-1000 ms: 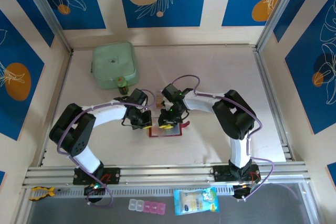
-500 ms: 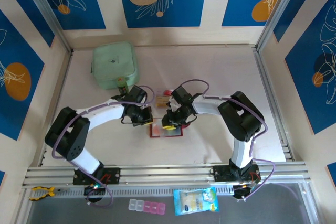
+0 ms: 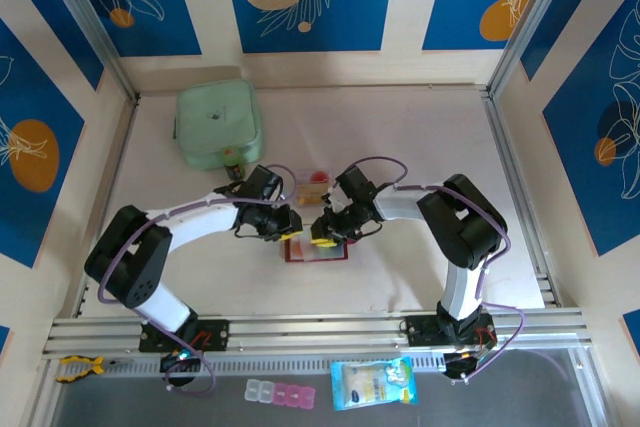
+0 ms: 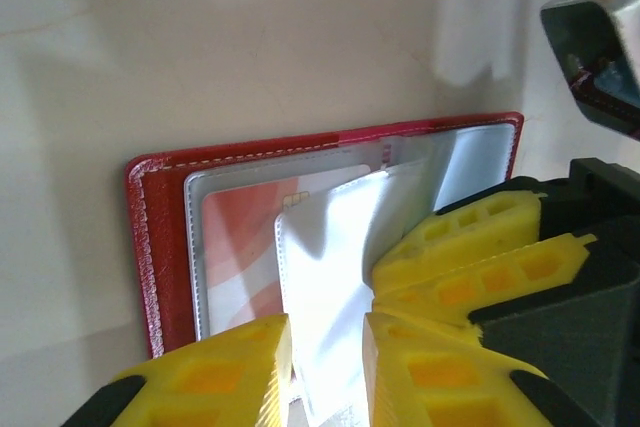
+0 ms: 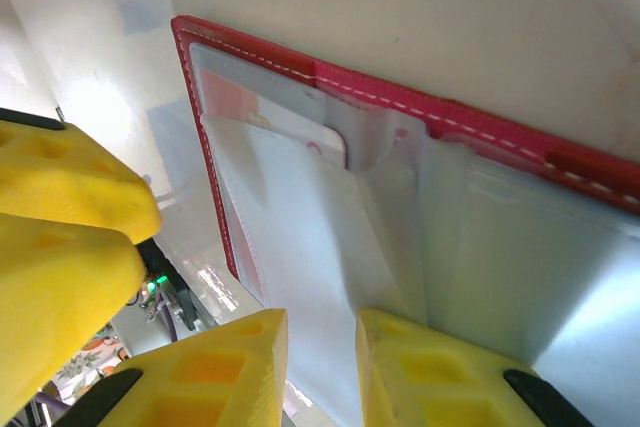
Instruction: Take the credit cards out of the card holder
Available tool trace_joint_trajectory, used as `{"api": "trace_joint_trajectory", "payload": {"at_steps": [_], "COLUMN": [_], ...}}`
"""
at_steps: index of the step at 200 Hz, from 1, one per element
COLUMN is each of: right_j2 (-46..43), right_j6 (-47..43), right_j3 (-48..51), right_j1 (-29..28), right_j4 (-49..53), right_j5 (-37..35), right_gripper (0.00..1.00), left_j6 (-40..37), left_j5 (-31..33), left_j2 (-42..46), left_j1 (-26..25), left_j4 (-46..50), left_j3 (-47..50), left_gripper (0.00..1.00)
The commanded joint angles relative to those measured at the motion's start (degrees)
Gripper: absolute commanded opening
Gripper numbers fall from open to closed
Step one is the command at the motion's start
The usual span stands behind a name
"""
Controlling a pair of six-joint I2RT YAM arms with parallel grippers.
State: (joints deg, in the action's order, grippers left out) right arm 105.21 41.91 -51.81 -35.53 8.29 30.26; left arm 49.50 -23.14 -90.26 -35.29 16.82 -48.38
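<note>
Card holder (image 4: pixel 152 247) | red, open, clr sleeves (image 4: pixel 325 247) | left tool (image 4: pixel 327 352) apart | right tool (image 5: pixel 322 352) apart

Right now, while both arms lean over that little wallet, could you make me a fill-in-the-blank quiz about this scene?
1. The small flat leather-like card holder lying open on the table is ___ in colour.
2. The left gripper and the right gripper both have ___ fingers.
3. The pale green square container sits toward the table's far-___ corner.
4. A red-and-white credit card lies ___ a clear pocket of the holder.
Missing words: red; yellow; left; inside.
</note>
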Motion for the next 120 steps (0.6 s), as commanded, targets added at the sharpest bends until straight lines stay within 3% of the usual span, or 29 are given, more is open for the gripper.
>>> {"api": "trace_joint_trajectory", "payload": {"at_steps": [1, 83, 120], "right_j2": [0.3, 0.2, 0.0], "right_j6": [0.7, 0.9, 0.9], "right_j3": [1.8, 2.2, 2.2], "right_j1": [0.5, 0.5, 0.5], "right_j4": [0.9, 0.5, 0.6], "right_j5": [-1.7, -1.6, -1.5], "right_gripper": [0.25, 0.25, 0.25], "left_j6": [1.6, 2.8, 3.3], "left_j5": [-1.8, -3.8, -3.9], "left_j2": [-1.6, -4.8, -4.6], "left_j1": [-0.8, -1.8, -1.8], "left_j4": [-2.0, -4.5, -5.2], "left_j3": [1.2, 1.9, 2.1], "left_gripper": [0.27, 0.27, 0.18]}}
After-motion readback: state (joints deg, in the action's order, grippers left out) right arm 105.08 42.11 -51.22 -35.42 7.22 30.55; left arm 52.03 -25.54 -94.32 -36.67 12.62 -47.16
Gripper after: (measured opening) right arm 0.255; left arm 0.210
